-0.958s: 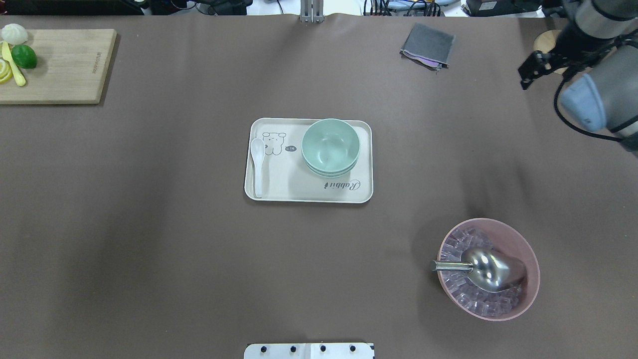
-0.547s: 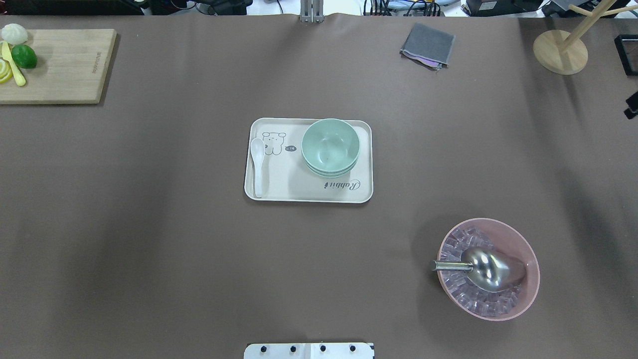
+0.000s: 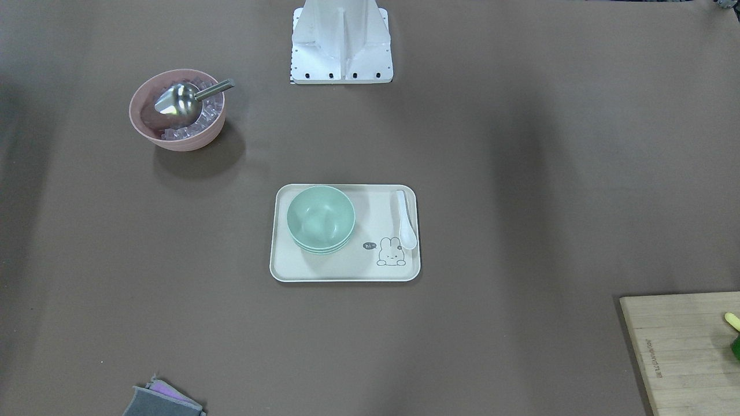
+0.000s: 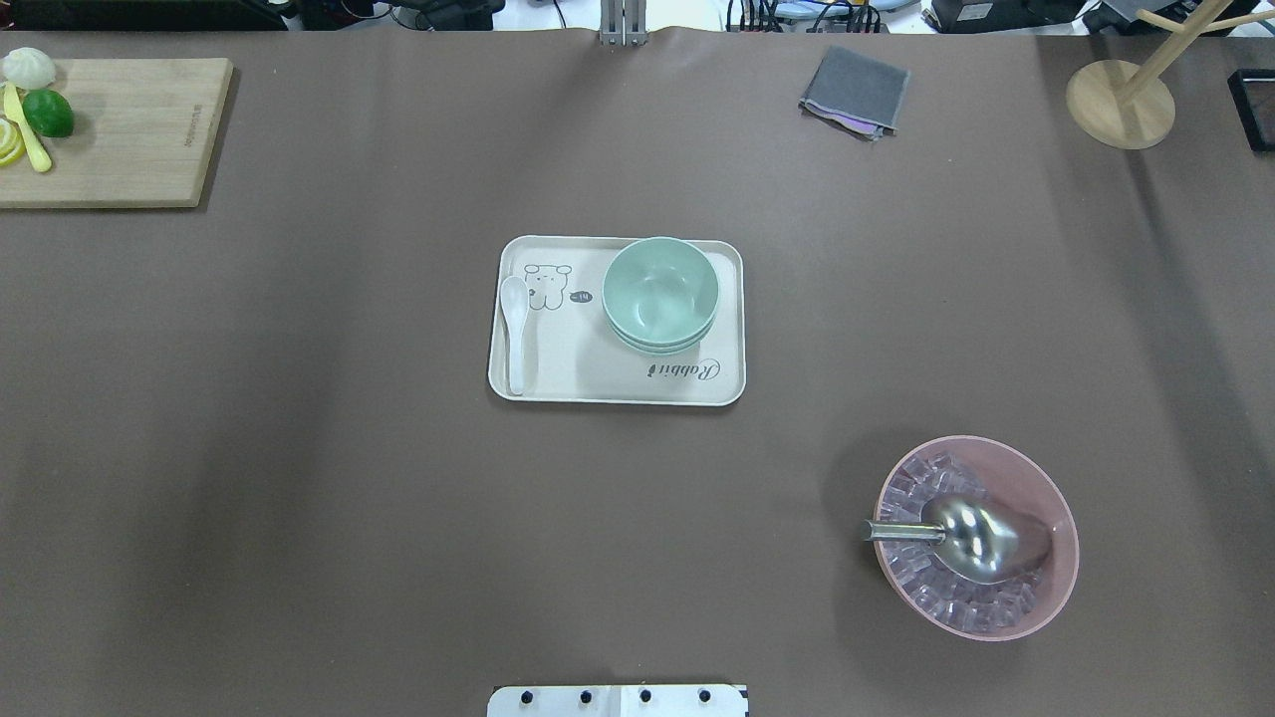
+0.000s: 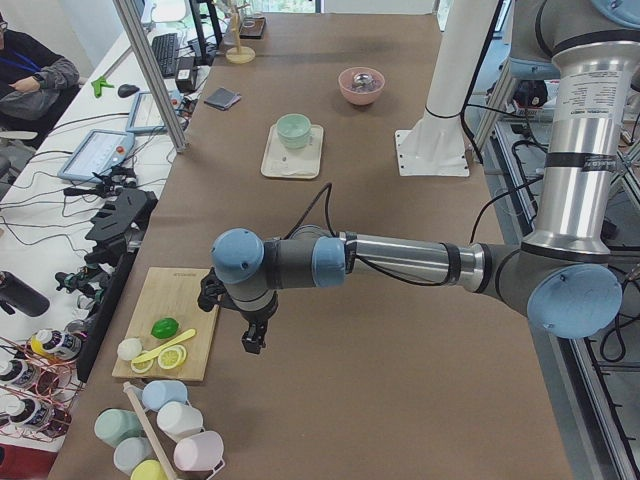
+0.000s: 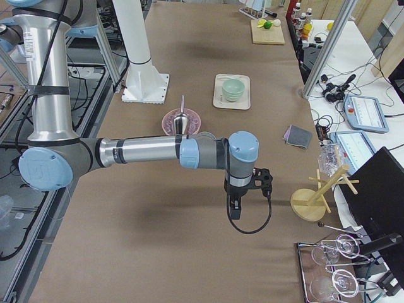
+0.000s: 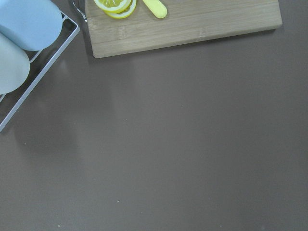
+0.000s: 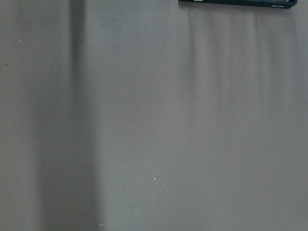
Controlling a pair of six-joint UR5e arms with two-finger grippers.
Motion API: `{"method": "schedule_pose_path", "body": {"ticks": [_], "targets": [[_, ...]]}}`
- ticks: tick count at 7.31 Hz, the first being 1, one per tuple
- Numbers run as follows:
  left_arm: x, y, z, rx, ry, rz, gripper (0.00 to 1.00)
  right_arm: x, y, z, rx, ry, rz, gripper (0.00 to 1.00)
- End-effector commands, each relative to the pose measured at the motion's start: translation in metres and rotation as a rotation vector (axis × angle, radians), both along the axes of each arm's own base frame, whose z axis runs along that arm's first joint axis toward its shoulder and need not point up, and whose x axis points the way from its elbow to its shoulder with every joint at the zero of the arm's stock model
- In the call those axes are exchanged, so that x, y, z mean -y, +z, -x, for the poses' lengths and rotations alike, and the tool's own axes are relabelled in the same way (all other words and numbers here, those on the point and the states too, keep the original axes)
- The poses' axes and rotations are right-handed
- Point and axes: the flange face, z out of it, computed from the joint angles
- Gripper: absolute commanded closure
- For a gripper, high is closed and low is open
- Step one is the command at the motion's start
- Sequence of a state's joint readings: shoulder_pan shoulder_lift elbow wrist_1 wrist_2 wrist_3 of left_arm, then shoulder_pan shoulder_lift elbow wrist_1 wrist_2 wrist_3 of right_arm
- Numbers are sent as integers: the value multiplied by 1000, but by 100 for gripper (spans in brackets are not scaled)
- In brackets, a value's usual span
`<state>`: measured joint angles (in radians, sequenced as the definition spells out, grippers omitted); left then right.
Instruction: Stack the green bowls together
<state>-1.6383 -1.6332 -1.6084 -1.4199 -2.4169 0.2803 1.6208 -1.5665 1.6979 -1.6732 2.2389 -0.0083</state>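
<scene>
Overhead exterior shows us the green bowls [image 4: 659, 294] nested, stacking apparently done; whether the left gripper [image 5: 253, 342] or right gripper [image 6: 233, 210] is closed, we cannot tell.

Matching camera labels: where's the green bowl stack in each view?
Exterior front-facing: green bowl stack just left of centre, on the tray's left half.
Overhead exterior: green bowl stack at centre, on the tray's right half.
Exterior left: green bowl stack upper middle, small.
Exterior right: green bowl stack upper middle, small.
Left wrist-mounted: not in it.
Right wrist-mounted: not in it.
Shared landmark: the cream tray under the stack, with a white spoon at its other end.
</scene>
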Motion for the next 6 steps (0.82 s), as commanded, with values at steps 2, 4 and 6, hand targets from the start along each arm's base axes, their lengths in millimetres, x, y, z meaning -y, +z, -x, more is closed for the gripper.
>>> {"method": "schedule_pose_path", "body": {"ticks": [2,4,6], "targets": [[4,-10,1,8,0,-66,2,-20,10,-11,4,34,21,0],[7,-23,2,34,2,-103,2,-19,12,-4,7,17,22,0],[3,-21,2,28,-1,-100,2,-17,12,2,7,3,22,0]]}}
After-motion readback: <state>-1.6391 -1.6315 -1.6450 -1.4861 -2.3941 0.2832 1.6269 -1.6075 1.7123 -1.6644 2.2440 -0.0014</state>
